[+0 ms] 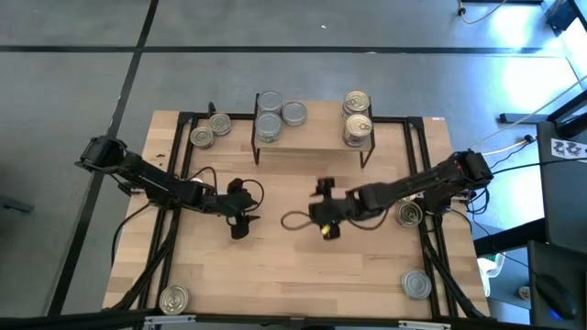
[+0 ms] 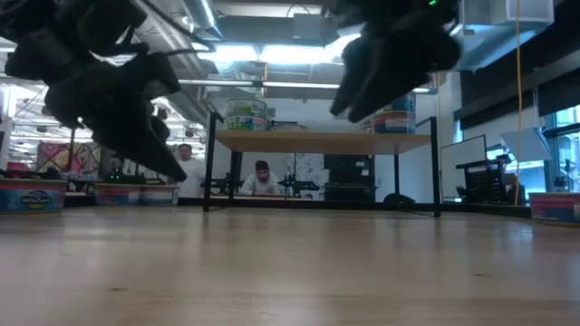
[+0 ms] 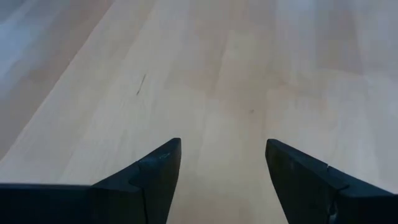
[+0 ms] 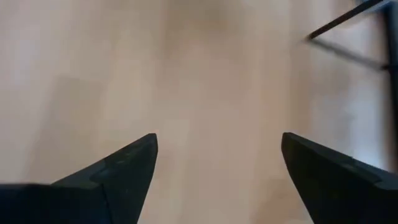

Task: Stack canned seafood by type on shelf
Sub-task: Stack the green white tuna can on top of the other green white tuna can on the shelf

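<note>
— Grippers first: we see the left gripper [image 1: 240, 223] part open and the right gripper [image 1: 325, 222] spread wide, both empty, in front of the shelf [image 1: 312, 139].
— Cans [image 1: 269, 115] sit stacked on the shelf (labels unreadable); others flank it.

An open lab or workshop: exposed ceiling ducts [image 2: 272, 23], strip lights, equipment benches, and two people [image 2: 261, 177] seated behind.

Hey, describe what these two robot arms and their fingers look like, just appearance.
Both arms are dark, slender and jointed, with black cables trailing along them; one cable loops in the air by the right arm. The left gripper and right gripper are black. Each ends in two dark, wedge-shaped tapering fingers, matte and unmarked.
</note>
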Controlling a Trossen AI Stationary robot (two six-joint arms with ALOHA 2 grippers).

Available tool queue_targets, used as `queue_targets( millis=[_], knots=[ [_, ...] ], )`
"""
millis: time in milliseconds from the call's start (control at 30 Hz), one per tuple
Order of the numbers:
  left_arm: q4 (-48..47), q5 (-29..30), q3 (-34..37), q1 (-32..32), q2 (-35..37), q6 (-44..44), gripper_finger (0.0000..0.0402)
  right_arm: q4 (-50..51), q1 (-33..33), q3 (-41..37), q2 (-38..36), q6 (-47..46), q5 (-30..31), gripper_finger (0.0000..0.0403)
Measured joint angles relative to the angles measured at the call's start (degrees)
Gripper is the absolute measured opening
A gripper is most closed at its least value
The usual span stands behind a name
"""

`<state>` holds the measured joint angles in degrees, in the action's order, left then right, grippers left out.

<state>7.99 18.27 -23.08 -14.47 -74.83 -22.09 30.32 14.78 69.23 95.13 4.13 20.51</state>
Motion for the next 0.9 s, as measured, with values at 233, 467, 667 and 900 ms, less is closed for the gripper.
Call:
queue_targets(
  millis=[233, 467, 667, 900],
  knots=[
    [1.61, -0.01, -1.68, -1.83, -0.84, 2.01, 0.0233, 10.57, 3.88, -0.04, 0.00, -19.54, -2.12, 0.0341],
    [1.69, -0.14, -6.21, -3.18, -9.03, 4.25, 0.0233, 19.90, 9.24, -0.04, 0.00, -36.81, -9.98, 0.0341],
    [1.67, -0.24, -9.72, -3.18, -16.74, 4.40, 0.0233, 29.23, 18.49, -0.04, 0.00, -56.59, -16.19, 0.0341],
    [2.21, -2.74, -12.71, -3.59, -22.63, 4.40, 0.0233, 35.99, 31.73, -0.04, 0.00, -88.26, -32.63, 0.0317]
  ],
)
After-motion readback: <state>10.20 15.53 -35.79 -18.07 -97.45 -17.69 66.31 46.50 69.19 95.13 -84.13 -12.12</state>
